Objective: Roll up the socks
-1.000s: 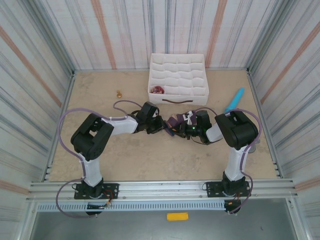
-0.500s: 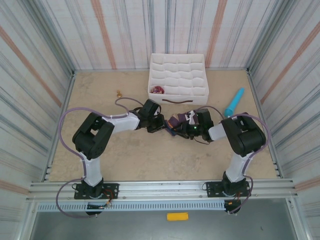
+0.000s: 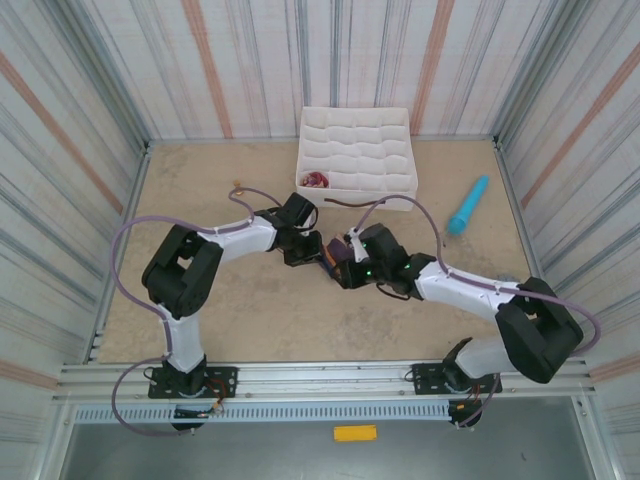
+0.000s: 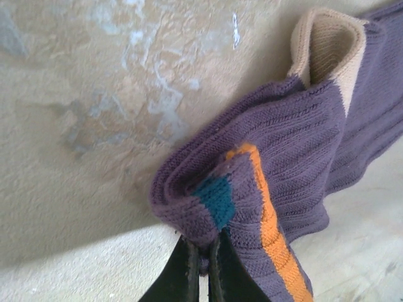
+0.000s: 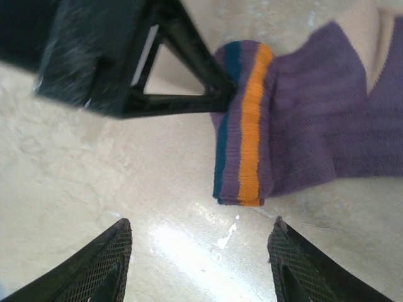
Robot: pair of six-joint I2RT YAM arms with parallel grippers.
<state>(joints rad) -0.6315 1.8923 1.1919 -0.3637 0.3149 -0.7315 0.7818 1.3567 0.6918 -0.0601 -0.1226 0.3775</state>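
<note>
The big sandy table [image 3: 250, 310] had a white box [image 3: 355, 192] with many little pockets at its far side, and a blue stick [image 3: 468, 205] lay to the right of the box. The purple sock [image 4: 296, 145] with the orange stripe lay folded on the table in the middle, in front of the box, between the ends of the two arms. The left gripper [image 4: 203, 242] was clenched tight on the folded striped edge of the sock, while the right gripper [image 5: 200, 226] was spread wide just beside it with nothing inside.
</note>
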